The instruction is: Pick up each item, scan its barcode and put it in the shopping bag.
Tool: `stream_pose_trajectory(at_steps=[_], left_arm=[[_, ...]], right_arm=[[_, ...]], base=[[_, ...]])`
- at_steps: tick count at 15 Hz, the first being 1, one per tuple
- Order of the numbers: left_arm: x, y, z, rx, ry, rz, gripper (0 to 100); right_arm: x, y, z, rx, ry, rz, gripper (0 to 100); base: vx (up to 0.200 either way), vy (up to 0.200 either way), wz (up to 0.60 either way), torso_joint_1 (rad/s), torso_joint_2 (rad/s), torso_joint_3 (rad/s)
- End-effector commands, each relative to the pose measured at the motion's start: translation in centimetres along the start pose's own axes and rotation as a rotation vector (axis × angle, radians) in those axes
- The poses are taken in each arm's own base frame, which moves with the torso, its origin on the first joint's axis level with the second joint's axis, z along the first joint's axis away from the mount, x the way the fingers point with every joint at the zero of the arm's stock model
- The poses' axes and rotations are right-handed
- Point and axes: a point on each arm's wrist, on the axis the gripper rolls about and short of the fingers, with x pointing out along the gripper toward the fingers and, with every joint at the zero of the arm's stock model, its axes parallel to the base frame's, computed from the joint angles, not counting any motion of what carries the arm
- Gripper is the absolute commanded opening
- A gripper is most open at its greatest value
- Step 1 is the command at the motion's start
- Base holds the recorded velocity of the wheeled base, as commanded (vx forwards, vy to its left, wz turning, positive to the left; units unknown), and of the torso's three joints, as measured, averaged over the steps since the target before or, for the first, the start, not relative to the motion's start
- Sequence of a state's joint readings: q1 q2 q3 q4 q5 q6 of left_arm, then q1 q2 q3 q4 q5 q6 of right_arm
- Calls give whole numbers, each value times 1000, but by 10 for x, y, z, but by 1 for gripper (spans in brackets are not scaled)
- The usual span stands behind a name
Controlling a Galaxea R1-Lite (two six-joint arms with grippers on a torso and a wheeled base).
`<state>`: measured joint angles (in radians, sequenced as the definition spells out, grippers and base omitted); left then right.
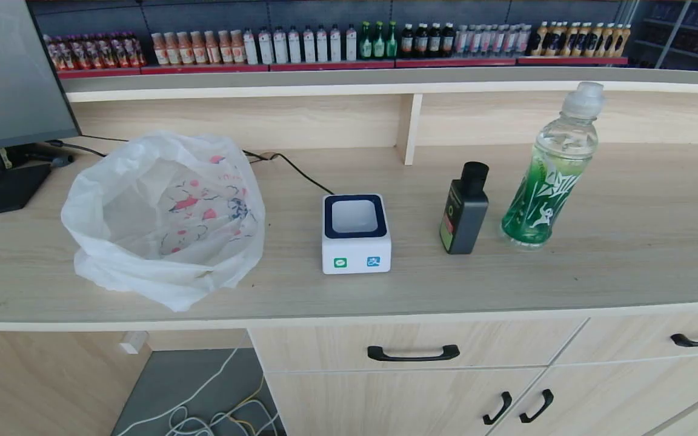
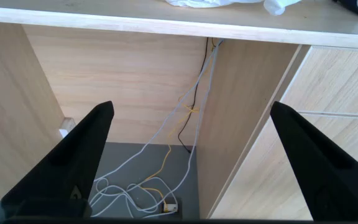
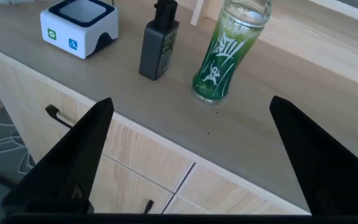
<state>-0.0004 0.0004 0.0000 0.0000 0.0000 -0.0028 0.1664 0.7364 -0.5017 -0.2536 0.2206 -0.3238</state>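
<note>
Bottle [image 3: 224, 53] upright; left gripper [image 2: 191, 107], right gripper [image 3: 191, 102] before counter [image 3: 278, 127], fingers [image 3: 73, 162] apart.

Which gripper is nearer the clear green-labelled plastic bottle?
Right. The right gripper sits just off the counter edge facing the bottle; the left gripper is low by the open bay under the white plastic bag.

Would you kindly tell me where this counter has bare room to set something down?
Free: wooden counter between the white plastic shopping bag and white box scanner; also the wide stretch right of the green-labelled clear bottle. Crowded: the gap between it and the black bottle.
</note>
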Motion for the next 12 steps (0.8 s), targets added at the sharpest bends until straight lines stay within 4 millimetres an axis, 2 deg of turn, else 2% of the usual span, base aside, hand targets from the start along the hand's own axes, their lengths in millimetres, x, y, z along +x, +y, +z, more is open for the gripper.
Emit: stream_pose_trajectory(at_steps=[1,3,5,6,10,12], left_arm=[[0,0,0,0,0,-1,100],[0,0,0,0,0,0,100],[0,0,0,0,0,-1,100],[0,0,0,0,0,0,100],[0,0,0,0,0,-1,100],[0,0,0,0,0,0,100]], right_arm=[[29,0,0,-32,50,89,100],[44,5,-4,-32,101,115,100],[57,9,-2,-53,139,40,100],[60,14,-2,-52,142,55,100],[106,44,-12,49,135,67,100],[140,57,-18,129,108,-15,100]], base=[[0,0,0,0,0,0],[0,0,0,0,0,0],[0,0,0,0,0,0],[0,0,0,0,0,0],[0,0,0,0,0,0],[0,0,0,0,0,0]])
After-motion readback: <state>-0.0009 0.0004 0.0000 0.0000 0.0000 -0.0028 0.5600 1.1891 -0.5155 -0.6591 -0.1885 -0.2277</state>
